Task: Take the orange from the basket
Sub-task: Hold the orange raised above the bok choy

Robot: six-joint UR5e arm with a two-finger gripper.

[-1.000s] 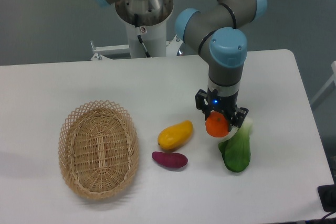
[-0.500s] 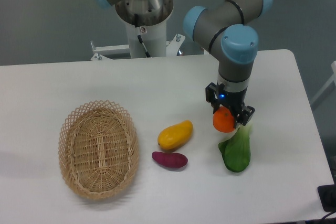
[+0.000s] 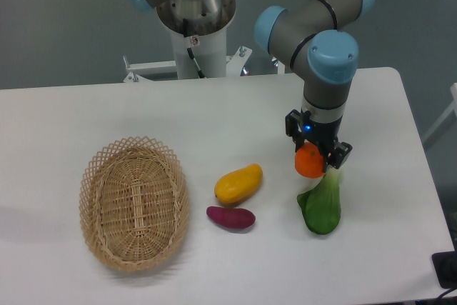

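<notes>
The orange (image 3: 310,163) sits pinched in the gripper (image 3: 315,161), held above the table (image 3: 214,119), right over the pale stem end of the leafy green vegetable (image 3: 320,205). The black fingers cover its upper part. Left of it lie a purple sweet potato (image 3: 230,216) and a mango (image 3: 238,183), then the basket (image 3: 133,201), well apart.

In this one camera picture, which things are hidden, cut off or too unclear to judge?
- Claw: its fingertips are partly hidden behind the orange.
- Whether the orange touches the bok choy or hangs above it: one view cannot settle this.
- Dark object at the right edge: cut off, cannot be identified.
- Arm's upper links: cut off by the top edge.
</notes>
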